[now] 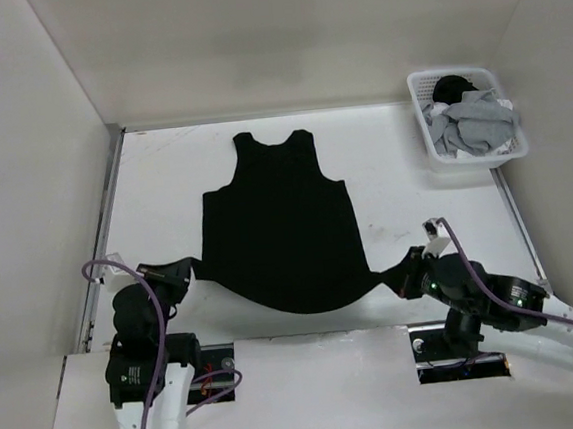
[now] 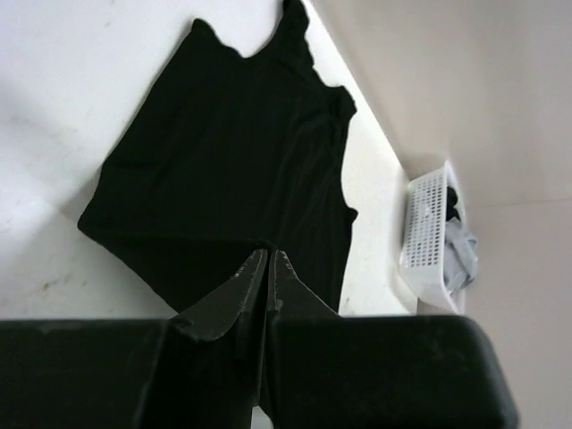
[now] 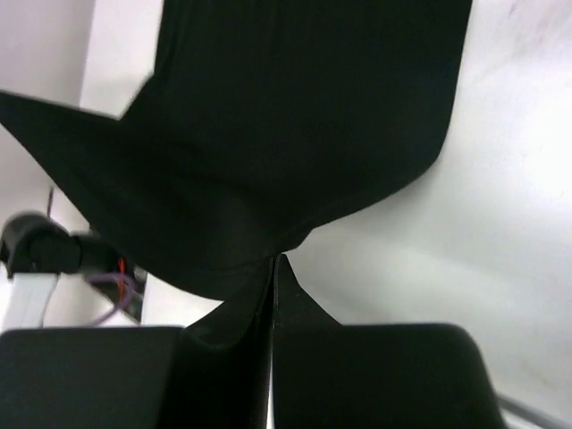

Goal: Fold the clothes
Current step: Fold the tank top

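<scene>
Left end effector [image 1: 190, 271], right end effector [image 1: 403, 271] grip black garment [image 1: 277, 225] hem

Even, diffuse overhead light; table [image 1: 164, 185] bright, near washed out; soft shadows only; garment [image 1: 277, 225] reads flat black, fold detail lost; both wrist views soft, fingers [image 2: 223, 308] out of focus close up.

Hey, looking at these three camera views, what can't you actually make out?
Top view: the dark item in the basket lies partly under grey garments, too small to identify.
Left wrist view: the left hand blocks the near hem corner of the black garment.
Right wrist view: the top edge cuts off the garment's upper part; the right hand hides the pinched corner.
</scene>
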### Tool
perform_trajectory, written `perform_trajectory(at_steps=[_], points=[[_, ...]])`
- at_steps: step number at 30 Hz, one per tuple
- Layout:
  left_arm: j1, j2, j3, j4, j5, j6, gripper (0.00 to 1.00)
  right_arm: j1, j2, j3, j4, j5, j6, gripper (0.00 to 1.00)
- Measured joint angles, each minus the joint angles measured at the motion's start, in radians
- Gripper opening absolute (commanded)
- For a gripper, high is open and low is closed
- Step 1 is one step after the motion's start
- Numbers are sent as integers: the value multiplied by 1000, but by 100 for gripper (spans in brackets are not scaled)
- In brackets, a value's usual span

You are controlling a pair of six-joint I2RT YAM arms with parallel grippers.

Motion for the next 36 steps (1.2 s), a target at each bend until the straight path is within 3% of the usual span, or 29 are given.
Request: perform_trajectory(at_steps=[3, 6, 10, 14, 18, 23, 24, 26, 28, 30, 33, 34, 36], points=[[-25, -15, 35, -58, -55, -3, 0, 134, 70, 30, -54, 95, 58, 0], [-44, 46, 40, -18, -98, -6, 0, 111, 237, 83, -31, 137, 28, 0], [-40, 265, 18, 149, -132, -20, 0, -150, 465, 144, 154, 73, -103, 0], [-19, 615, 56, 371, -151, -46, 0, -471, 722, 261, 360, -87, -197, 0], [-14, 1000, 239, 549, -159, -62, 0, -660, 1029, 518, 493, -238, -226, 0], [3, 1437, 615, 699, -172, -43, 6, -761, 1411, 955, 557, -360, -232, 1], [8, 1516, 689, 718, -172, -37, 12, -771, 1484, 1041, 557, -372, -232, 6], [18, 1652, 815, 738, -163, -19, 27, -790, 1629, 1209, 557, -388, -225, 29], [24, 1759, 907, 756, -141, 3, 35, -801, 1743, 1314, 560, -395, -216, 46], [27, 1795, 911, 764, -130, 17, 37, -807, 1793, 1318, 554, -401, -209, 50], [31, 1736, 762, 813, -129, 31, 38, -813, 1780, 1192, 557, -402, -214, 48], [29, 1684, 674, 832, -132, 32, 38, -812, 1757, 1129, 566, -400, -218, 45], [19, 1547, 474, 865, -152, 29, 38, -806, 1667, 948, 587, -397, -225, 28]])
